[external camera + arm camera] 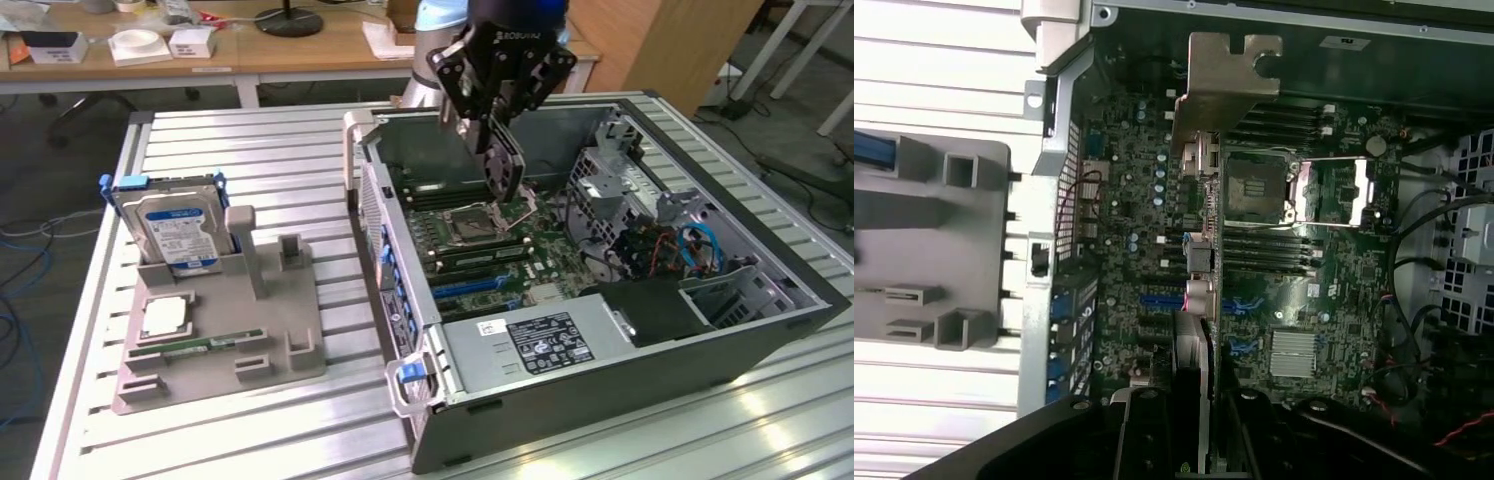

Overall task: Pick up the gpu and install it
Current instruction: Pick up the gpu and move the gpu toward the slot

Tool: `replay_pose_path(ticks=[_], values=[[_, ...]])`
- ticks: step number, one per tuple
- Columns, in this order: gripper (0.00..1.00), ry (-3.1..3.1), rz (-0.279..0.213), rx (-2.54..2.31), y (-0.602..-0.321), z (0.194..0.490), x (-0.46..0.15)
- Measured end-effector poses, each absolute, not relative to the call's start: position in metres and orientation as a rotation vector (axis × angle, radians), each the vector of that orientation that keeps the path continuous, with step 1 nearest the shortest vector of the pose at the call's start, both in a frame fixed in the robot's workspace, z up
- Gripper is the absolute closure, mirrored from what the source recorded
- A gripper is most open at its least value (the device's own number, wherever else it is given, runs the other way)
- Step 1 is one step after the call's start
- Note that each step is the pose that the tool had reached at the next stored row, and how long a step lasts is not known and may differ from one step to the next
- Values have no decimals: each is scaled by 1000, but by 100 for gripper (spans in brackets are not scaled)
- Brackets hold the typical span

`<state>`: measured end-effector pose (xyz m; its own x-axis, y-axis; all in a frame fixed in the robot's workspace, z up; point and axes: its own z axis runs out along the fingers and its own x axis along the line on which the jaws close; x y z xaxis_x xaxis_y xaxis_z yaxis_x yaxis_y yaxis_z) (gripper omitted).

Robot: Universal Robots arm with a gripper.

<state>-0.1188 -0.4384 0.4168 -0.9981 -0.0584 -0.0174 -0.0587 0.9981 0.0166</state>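
Gpu (507, 170) pinched edge-on in the gripper (487, 130), hanging over the open case's (747, 335) motherboard (541, 250); slatted metal table (254, 150), desks (280, 52) behind.

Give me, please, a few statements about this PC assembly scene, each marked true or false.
1. The gripper holds the gpu over the open computer case. True.
2. The gpu is seated in a blue slot. False: it hangs above the motherboard, in the gripper.
3. The hard drive stands in the gray holder. True.
4. The CPU socket carries a cooler. False: it is uncovered.
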Motion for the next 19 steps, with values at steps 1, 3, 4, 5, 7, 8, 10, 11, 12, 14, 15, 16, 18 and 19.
replay_pose_path(ticks=[1, 3, 4, 5, 7, 8, 10, 11, 12, 14, 15, 16, 18, 19], values=[[73, 3123, 27, -93, -438, 417, -118], [73, 3123, 27, -95, -438, 417, -115], [73, 3123, 27, -96, -438, 417, -114], [73, 3123, 27, -97, -438, 417, -113], [73, 3123, 27, -99, -438, 417, -111], [73, 3123, 27, -100, -438, 417, -110], [73, 3123, 27, -102, -438, 417, -108], [73, 3123, 27, -103, -438, 417, -107], [73, 3123, 27, -104, -438, 417, -106], [73, 3123, 27, -112, -438, 417, -97], [73, 3122, 27, -117, -438, 417, -92], [73, 3122, 27, -119, -438, 417, -90], [73, 3122, 27, -121, -438, 417, -88], [73, 3122, 27, -121, -438, 417, -87]])
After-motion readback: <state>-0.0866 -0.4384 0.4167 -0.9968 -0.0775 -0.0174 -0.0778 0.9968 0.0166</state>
